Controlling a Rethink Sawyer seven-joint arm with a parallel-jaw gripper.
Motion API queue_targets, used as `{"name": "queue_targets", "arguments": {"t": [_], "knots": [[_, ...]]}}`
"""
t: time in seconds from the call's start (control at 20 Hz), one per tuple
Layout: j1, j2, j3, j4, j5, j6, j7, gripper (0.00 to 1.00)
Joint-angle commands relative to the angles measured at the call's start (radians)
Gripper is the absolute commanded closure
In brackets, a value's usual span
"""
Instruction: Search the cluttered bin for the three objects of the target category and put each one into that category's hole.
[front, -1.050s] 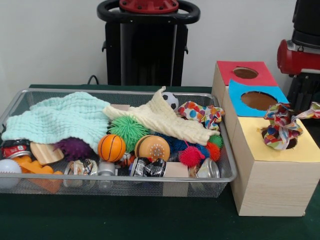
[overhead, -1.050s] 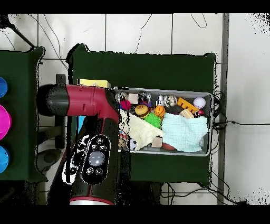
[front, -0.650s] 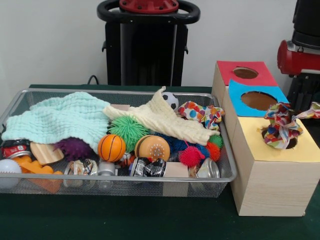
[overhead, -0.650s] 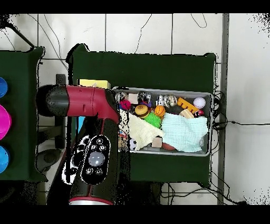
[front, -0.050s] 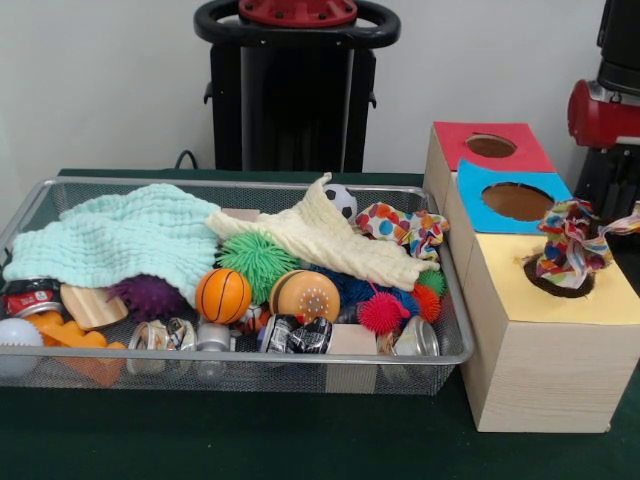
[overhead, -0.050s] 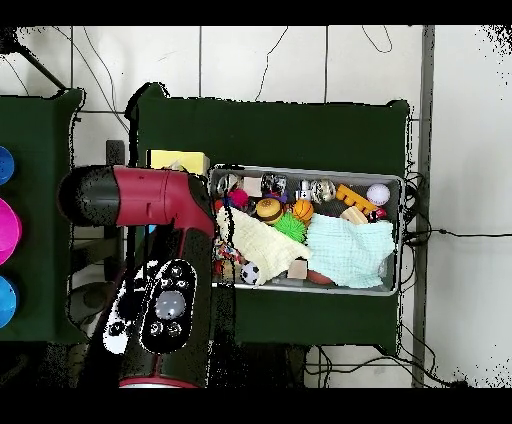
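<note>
A multicoloured fabric scrap (front, -0.050s: 570, 240) stands bunched over the hole (front, -0.050s: 560, 282) in the yellow top of the wooden box (front, -0.050s: 540, 370). One of its tails stretches to the picture's right edge. The gripper (front, -0.050s: 620, 200) is a dark shape under the red arm joint (front, -0.050s: 604, 112), cut off by that edge just right of the scrap. A second spotted scrap (front, -0.050s: 402, 226) lies at the right end of the mesh bin (front, -0.050s: 300, 360). From above, the arm (overhead, -0.050s: 150, 250) covers the box and gripper.
The box also has a blue-topped hole (front, -0.050s: 517, 201) and a red-topped hole (front, -0.050s: 490, 146). The bin holds a mint cloth (front, -0.050s: 120, 240), a cream cloth (front, -0.050s: 320, 240), spiky balls, a small basketball (front, -0.050s: 222, 295), cans and wooden blocks. The bin (overhead, -0.050s: 400, 235) lies left of the arm.
The arm has shifted toward the front view's right edge. The scrap over the yellow hole has risen and moved right, uncovering the hole's left rim.
</note>
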Motion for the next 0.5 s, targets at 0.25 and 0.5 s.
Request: {"name": "queue_targets", "arguments": {"t": [0.25, 0.5], "knots": [[-0.010, 0.022, -0.001, 0.067, 0.035, -0.039, 0.284, 1.00], [-0.048, 0.033, 0.016, 0.050, 0.023, -0.059, 0.227, 1.00]]}}
